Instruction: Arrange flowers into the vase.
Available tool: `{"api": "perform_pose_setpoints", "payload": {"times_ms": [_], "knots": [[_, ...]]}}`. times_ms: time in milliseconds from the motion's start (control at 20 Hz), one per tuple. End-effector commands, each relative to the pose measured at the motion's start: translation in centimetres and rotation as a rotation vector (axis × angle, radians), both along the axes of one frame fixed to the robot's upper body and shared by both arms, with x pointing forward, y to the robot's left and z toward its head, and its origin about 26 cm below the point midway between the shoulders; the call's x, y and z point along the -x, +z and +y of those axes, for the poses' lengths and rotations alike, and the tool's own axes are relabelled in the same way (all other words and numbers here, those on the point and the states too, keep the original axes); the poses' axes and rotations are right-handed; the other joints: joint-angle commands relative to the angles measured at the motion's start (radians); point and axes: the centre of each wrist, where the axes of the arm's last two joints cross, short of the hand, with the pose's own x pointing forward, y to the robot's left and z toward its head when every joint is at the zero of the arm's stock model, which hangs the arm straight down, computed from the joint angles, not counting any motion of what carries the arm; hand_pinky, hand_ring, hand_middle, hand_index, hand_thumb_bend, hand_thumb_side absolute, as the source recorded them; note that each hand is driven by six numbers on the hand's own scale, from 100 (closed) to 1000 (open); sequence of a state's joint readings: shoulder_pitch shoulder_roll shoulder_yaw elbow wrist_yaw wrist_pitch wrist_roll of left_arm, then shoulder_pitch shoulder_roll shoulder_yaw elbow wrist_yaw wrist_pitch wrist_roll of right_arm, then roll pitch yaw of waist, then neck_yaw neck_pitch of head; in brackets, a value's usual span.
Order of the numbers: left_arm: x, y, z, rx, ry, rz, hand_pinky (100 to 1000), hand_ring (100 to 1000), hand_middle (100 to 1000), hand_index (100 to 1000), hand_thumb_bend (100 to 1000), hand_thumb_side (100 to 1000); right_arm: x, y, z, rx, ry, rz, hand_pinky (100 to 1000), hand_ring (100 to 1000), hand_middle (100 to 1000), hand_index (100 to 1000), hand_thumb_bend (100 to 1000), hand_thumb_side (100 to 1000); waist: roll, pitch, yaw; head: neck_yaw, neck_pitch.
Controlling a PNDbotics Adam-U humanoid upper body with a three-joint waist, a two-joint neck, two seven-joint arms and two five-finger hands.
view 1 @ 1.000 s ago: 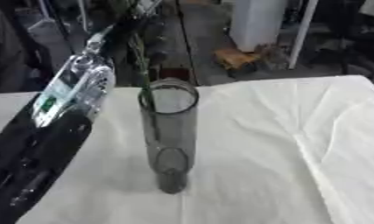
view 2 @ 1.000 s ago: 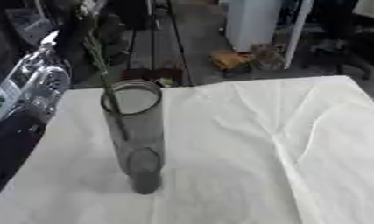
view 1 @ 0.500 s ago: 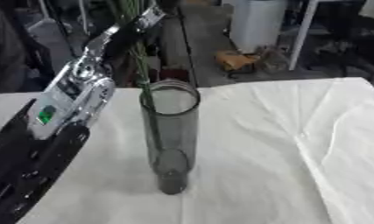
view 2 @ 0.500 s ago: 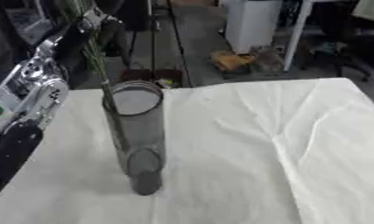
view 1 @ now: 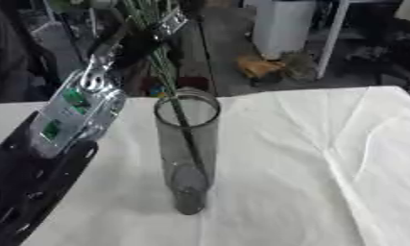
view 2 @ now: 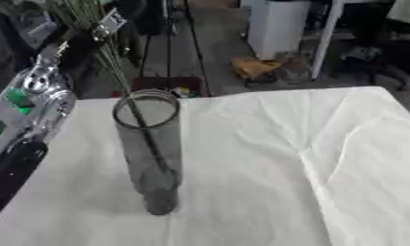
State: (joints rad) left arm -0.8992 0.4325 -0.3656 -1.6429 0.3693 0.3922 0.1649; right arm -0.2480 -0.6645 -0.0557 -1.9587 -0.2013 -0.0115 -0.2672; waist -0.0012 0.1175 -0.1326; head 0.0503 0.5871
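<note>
A tall clear glass vase [view 1: 187,149] stands upright a little left of the middle of the frame, on a worktop [view 1: 325,168] covered with a creased white cloth. A bunch of thin green flower stems [view 1: 162,62] comes down from the upper left and runs into the mouth of the vase; one dark stem can be seen through the glass, reaching most of the way toward the bottom.

The left robot hand [view 1: 137,41] is at the top left of the frame, above the vase, with its arm stretching up from the lower left corner. It appears to be gripping the stems near their upper part, though the fingers are dark and partly lost against the background. The right robot hand does not show in either view.

The stems look light, slender and springy, so they are likely to bend or splay if taken near the tips; a hold on the bundle partway up, as now, should keep them together. The vase looks narrow and tall, hence easy to tip and breakable, so pressing the stems sideways against its rim is best avoided.
</note>
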Motion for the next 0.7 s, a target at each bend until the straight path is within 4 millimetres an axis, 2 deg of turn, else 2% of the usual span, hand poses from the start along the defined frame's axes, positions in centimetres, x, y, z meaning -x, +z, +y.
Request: {"api": "perform_pose_setpoints", "payload": {"times_ms": [50,100,400,700], "knots": [[0.1,1.0,0.7,-0.062,0.042,-0.044,446,443,414,361,643,528,0.1,0.9,-0.2,0.016,-0.001,-0.025,672,718,729,840,100,696,-0.004,-0.012,0.0,-0.003,-0.007],[0.1,1.0,0.8,-0.092,0.05,-0.044,468,461,431,392,577,504,0.0,0.9,-0.2,0.016,0.0,-0.024,672,718,729,840,100,696,-0.004,-0.012,0.0,-0.002,-0.007],[0.0,1.4,1.9,-0.267,0.07,-0.041,511,501,468,447,471,490,0.0,0.8,-0.3,0.017,-0.002,-0.02,672,718,728,840,100,696,-0.003,-0.016,0.004,-0.004,-0.003],[0.0,1.6,2.7,-0.343,0.039,-0.011,559,551,516,542,473,522,0.0,0.8,-0.3,0.016,-0.002,-0.017,672,718,728,840,100,697,-0.002,-0.017,0.007,-0.007,-0.002]]}}
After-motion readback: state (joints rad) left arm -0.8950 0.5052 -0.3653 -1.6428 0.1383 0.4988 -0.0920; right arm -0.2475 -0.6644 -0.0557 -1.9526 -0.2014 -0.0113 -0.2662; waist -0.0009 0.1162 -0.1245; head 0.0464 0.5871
